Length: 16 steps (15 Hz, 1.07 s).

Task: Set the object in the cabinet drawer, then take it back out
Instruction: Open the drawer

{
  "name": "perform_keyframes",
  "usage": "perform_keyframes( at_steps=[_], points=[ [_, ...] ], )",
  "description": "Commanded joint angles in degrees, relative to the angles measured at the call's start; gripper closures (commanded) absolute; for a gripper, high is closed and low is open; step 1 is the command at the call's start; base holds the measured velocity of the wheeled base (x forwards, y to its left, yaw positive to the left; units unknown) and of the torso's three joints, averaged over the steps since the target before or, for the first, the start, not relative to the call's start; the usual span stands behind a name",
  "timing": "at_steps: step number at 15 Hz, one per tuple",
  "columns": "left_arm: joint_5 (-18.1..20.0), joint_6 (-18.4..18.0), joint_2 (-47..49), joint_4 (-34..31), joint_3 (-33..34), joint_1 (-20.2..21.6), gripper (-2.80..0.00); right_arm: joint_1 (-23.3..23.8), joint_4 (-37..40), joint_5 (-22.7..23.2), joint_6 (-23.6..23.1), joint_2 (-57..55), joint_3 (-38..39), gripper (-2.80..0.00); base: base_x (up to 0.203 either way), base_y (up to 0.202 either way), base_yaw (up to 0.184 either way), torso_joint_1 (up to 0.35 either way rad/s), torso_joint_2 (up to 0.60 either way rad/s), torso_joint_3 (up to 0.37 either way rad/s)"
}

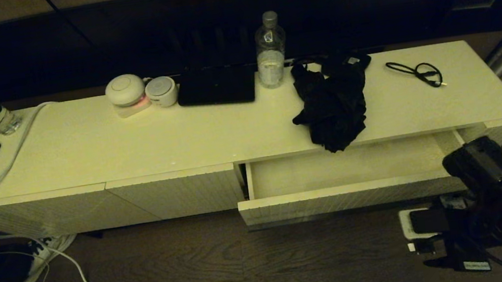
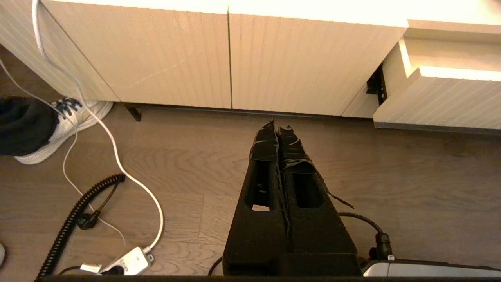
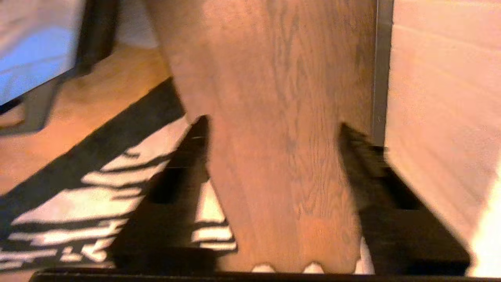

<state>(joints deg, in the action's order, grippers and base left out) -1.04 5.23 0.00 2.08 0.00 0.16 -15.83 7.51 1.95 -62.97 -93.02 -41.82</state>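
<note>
Head view, entered near to far. At the lower right of the frame we log the right gripper (image 3: 274, 156), low beside the right end of the pulled-out cabinet drawer (image 1: 350, 196); its wrist view shows the fingers spread wide with only wood floor (image 3: 282, 98) between them, grasping nothing. We log the left gripper (image 2: 278, 127) from its wrist view alone: fingers pressed together, empty, low over the floor and facing the closed ribbed panels (image 2: 195, 58); the head view does not show it. Next, the drawer stands open at the lower centre-right, its interior bare as far as we see. Behind it, on the cabinet top (image 1: 134, 141), lies the object (image 1: 333, 101), a black fabric bundle at centre-right, its lower end drooping over the front edge just above the drawer's opening. Its long axis runs front to back, from the edge towards the water bottle (image 1: 270, 51) and the black looped cable (image 1: 419, 72). The bundle lies up and to the left of the right gripper; we judge that arm the nearer, so the coming reach should go upward and inward over the drawer.
</note>
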Motion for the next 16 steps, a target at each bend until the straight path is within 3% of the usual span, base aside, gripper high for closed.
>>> perform_keyframes(
  at_steps=[1, 5, 8, 13, 16],
  points=[
    [-0.02, 0.04, -0.09, 0.02, 0.00, 0.02, 0.00, -1.34, 9.79, -0.06, -0.17, 10.90, -3.13, 0.00, 0.000, 0.000, 0.000, 0.000, 0.00, 0.000],
    [-0.02, 0.04, -0.09, 0.02, 0.00, 0.02, 0.00, -2.53, 20.68, -0.31, -0.06, 11.45, -14.15, 0.00, 0.000, 0.000, 0.000, 0.000, 0.00, 0.000],
    [-0.02, 0.04, -0.09, 0.02, 0.00, 0.02, 0.00, -2.70, 21.29, -0.47, -0.05, 5.12, -19.40, 0.00, 0.000, 0.000, 0.000, 0.000, 0.00, 0.000],
    [-0.02, 0.04, -0.04, 0.02, 0.00, 0.02, 0.00, -1.28, 15.29, -1.63, -0.02, -5.56, -24.69, 0.00, 0.000, 0.000, 0.000, 0.000, 0.00, 0.000],
    [-0.02, 0.04, -0.09, 0.02, 0.00, 0.02, 0.00, -0.13, 8.94, -5.30, 0.83, -9.32, -25.94, 0.00, 0.000, 0.000, 0.000, 0.000, 0.00, 0.000]
  ],
)
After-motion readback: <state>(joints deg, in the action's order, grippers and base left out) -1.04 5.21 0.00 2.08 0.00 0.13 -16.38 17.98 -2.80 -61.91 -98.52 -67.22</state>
